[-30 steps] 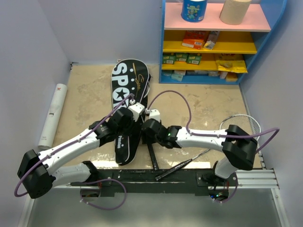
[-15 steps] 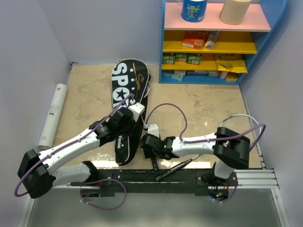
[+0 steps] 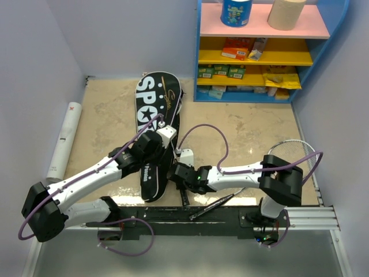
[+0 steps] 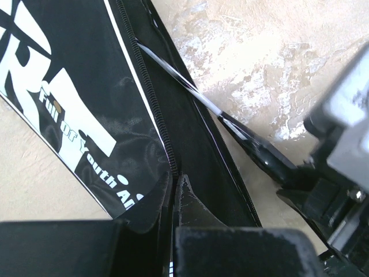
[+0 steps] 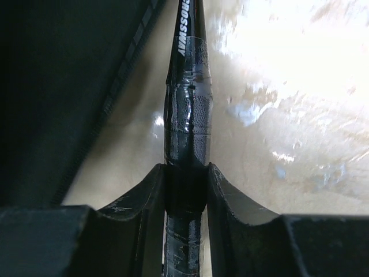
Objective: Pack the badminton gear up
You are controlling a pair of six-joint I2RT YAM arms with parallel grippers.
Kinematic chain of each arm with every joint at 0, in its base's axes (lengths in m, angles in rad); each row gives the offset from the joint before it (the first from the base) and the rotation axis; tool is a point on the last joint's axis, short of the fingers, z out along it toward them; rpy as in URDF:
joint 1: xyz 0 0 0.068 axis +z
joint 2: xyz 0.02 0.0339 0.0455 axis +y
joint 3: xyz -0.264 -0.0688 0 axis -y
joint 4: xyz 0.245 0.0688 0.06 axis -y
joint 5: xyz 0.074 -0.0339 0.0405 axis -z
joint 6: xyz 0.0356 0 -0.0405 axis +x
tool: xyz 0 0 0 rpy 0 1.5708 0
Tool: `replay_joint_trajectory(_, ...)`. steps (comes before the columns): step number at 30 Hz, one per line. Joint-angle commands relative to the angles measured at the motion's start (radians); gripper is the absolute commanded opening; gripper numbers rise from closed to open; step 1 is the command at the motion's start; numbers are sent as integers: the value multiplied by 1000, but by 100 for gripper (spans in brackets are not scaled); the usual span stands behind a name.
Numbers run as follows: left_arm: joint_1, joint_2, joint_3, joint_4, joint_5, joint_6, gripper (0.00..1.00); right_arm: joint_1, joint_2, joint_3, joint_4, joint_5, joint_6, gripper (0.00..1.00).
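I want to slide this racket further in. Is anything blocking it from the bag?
Nothing visible. The racket handle in the right gripper leads straight into the bag, whose edge the left gripper pinches.

Pale lilac walls [image 3: 115, 34] close in the left, far and right sides. Between them lies a beige marbled tabletop [image 3: 253, 124], which shows bright glare in the wrist views. At the far right stands a blue-framed shelf unit [image 3: 198, 52] with a pink top board [image 3: 259, 29] and yellow lower boards [image 3: 288, 57] that carry small packets. A black metal rail [image 3: 173, 214] runs along the near edge.
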Motion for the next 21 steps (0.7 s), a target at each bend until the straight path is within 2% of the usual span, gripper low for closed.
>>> replay_joint_trajectory(1, 3, 4, 6, 60, 44, 13, 0, -55, -47, 58, 48, 88, -35, 0)
replay_joint_trajectory(8, 3, 4, 6, 64, 73, 18, 0, -185, -61, 15, 313, -4, -155, 0)
replay_joint_trajectory(12, 3, 4, 7, 69, 88, 21, 0, -219, -32, 34, 401, -26, -231, 0)
replay_joint_trajectory(17, 3, 4, 4, 75, 118, 22, 0, -276, 17, 64, 514, -113, -256, 0)
replay_joint_trajectory(21, 3, 6, 4, 76, 121, 24, 0, -294, 48, 97, 539, -158, -257, 0)
